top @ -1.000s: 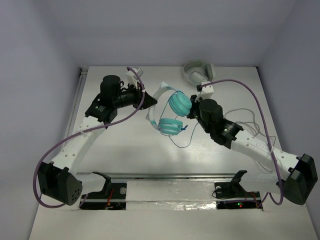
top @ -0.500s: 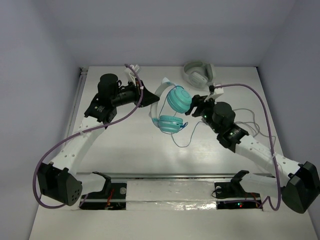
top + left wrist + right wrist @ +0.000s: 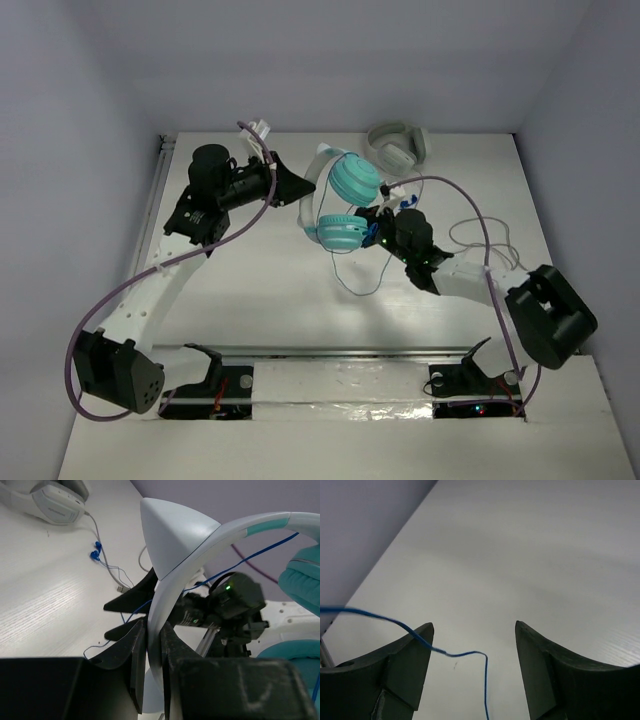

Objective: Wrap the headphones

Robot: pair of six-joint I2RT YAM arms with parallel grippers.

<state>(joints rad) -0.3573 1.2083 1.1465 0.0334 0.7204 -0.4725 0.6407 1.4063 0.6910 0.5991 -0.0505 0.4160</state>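
The headphones hang above the table, two round teal ear cups one over the other and a pale headband arching left. My left gripper is shut on that headband, which sits pinched between its fingers in the left wrist view. The thin blue cable dangles from the lower cup in a loop. My right gripper sits just right of the lower cup with its jaws open. In the right wrist view the blue cable crosses the left fingertip and drops loose through the gap.
Larger grey-white headphones lie at the back of the table, their grey cable trailing along the right side behind my right arm. Walls close in the table at left, right and back.
My right gripper has opened and let go of the blue cable, and its arm has swung left and folded in toward the lower cup. The left arm has carried the headphones slightly back.
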